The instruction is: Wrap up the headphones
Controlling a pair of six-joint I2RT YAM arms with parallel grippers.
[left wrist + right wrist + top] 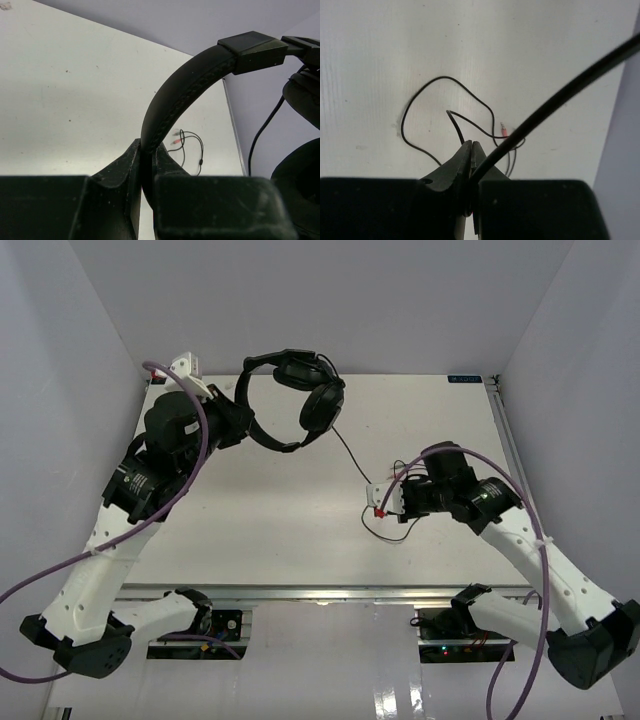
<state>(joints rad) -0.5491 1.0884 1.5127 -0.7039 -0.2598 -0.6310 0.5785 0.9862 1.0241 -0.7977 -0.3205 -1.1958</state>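
Right gripper (pixel 471 150), white table (pixel 280 535) (pale walls (pixel 330 300))

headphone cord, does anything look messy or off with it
Yes: the cord is unwrapped. Its free end lies in loose, overlapping loops on the table beside the right claw, which pinches it, while the left claw holds the headphones by the headband. No damage visible.

It was a robot lab: a white table (pixel 280 540) boxed in by plain walls (pixel 330 300), with robot arms (pixel 95 575) bolted along the bottom.
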